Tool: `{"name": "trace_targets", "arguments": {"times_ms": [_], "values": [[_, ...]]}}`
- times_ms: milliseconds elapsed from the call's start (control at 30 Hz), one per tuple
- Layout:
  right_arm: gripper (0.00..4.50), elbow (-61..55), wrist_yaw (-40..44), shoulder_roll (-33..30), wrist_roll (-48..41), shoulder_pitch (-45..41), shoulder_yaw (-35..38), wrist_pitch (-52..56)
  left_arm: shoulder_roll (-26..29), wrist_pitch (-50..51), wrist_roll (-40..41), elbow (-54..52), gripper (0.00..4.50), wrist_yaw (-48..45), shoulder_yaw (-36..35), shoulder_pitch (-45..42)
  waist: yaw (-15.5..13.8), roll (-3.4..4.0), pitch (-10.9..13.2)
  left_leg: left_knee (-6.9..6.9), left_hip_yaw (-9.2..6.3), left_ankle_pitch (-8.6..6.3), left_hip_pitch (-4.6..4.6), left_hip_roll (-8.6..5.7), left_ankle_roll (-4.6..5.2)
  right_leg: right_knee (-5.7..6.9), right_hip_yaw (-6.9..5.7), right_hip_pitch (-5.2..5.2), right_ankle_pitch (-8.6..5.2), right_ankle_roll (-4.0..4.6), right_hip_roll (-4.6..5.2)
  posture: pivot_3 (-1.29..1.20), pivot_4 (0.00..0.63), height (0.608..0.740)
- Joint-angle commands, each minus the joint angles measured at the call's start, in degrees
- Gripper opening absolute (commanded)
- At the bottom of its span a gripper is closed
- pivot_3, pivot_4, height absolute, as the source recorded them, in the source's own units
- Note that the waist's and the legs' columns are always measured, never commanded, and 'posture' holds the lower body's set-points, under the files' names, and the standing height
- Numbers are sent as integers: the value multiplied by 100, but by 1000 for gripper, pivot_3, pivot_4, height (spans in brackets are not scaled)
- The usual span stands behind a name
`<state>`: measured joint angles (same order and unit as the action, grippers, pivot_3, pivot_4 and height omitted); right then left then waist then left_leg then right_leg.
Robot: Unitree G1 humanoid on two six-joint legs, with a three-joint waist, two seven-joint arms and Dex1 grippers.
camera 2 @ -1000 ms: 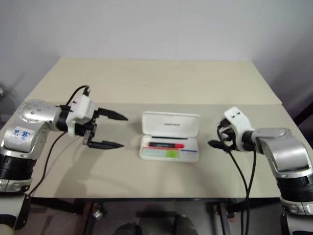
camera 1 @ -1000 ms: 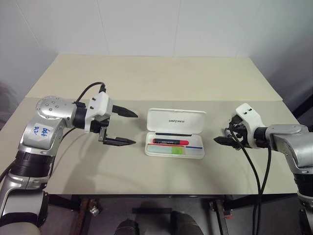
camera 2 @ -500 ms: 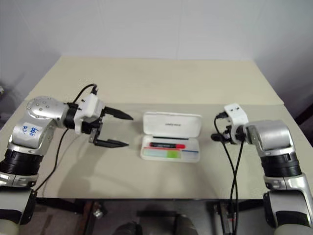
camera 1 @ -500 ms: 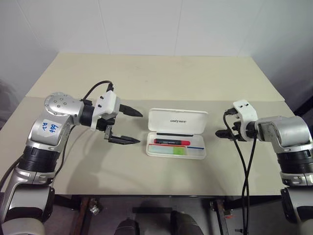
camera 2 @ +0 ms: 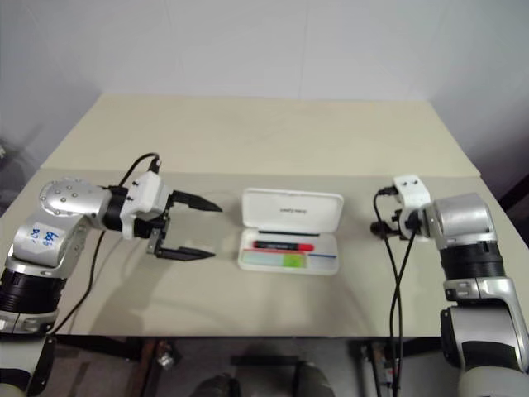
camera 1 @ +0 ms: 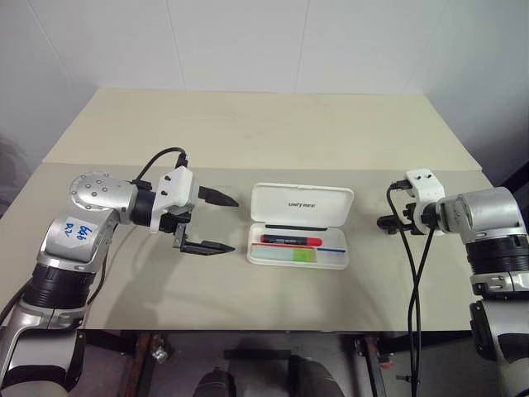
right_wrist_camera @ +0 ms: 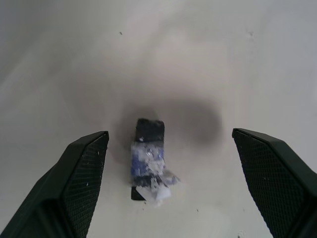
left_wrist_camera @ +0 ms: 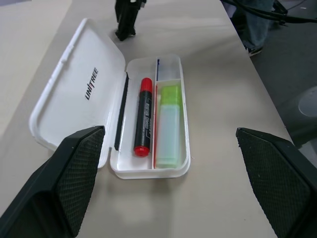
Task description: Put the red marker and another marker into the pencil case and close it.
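The two eye views look forward and down from the head over the table (camera 1: 248,124) — near-identical, one set slightly aside of the other. The left wrist view looks close along its fingers (left_wrist_camera: 64,178) at the open pencil case (left_wrist_camera: 86,89), which the eye views also show. The right wrist view faces steeply down — very near the tabletop.

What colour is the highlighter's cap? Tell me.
Bright yellow-green, on the highlighter in the pencil case; clearest in the left wrist view.
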<state>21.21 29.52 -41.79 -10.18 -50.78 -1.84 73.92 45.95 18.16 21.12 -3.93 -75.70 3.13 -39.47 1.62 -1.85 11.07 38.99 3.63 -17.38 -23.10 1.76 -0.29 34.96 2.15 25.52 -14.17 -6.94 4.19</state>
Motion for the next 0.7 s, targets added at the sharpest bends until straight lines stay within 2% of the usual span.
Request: {"name": "trace_targets", "arguments": {"times_ms": [33, 167, 200, 267, 467, 600, 700], "values": [[4233, -28, -42, -25, -21, -17, 164, 85, 66, 12, 91, -169, 4500, 62, -155, 17, 0, 0, 0, 0, 0, 0, 0, 0, 0, 0, 0, 0, 0, 0, 0, 0, 150, 740], [4233, 37, -76, 95, -49, 61, 175, 124, 33, 29, 106, -203, 4500, 94, -129, -3, 8, 0, 0, 0, 0, 0, 0, 0, 0, -1, 0, 0, 0, 0, -1, 0, 150, 740], [4065, 74, -71, 122, -58, 71, 182, 133, 29, 36, 112, -209, 4500, 99, -124, -12, 9, 0, 0, 0, 0, 0, 0, 0, 0, 0, 0, 0, 0, 0, -1, 0, 150, 740], [3648, 144, -63, 160, -42, 94, 163, 98, 31, 37, 114, -195, 4500, 93, -122, -42, 10, 0, 0, 1, 0, 0, 1, 0, 0, 1, 0, 0, 0, 0, -1, 0, 150, 740], [1580, 252, -29, 178, -38, 123, 99, -1, 50, 53, 113, -204, 4500, 99, -140, -74, 7, -4, -3, 9, 2, 3, 4, -1, 1, 0, 3, -6, 12, -6, 0, 0, 150, 740], [373, 307, 16, 161, -75, 145, 84, -15, 69, 70, 126, -230, 4500, 115, -158, -55, -9, -10, -7, 10, 1, 7, 4, -2, 3, 0, 4, -7, 20, -5, 0, 0, 150, 740], [371, 384, -20, 121, -5, 137, 70, -236, 74, 63, 131, -211, 4500, 121, -157, -65, -5, -12, -8, 10, 1, 8, 4, -3, 4, 0, 4, -8, 22, -4, 0, 0, 150, 740]]}}
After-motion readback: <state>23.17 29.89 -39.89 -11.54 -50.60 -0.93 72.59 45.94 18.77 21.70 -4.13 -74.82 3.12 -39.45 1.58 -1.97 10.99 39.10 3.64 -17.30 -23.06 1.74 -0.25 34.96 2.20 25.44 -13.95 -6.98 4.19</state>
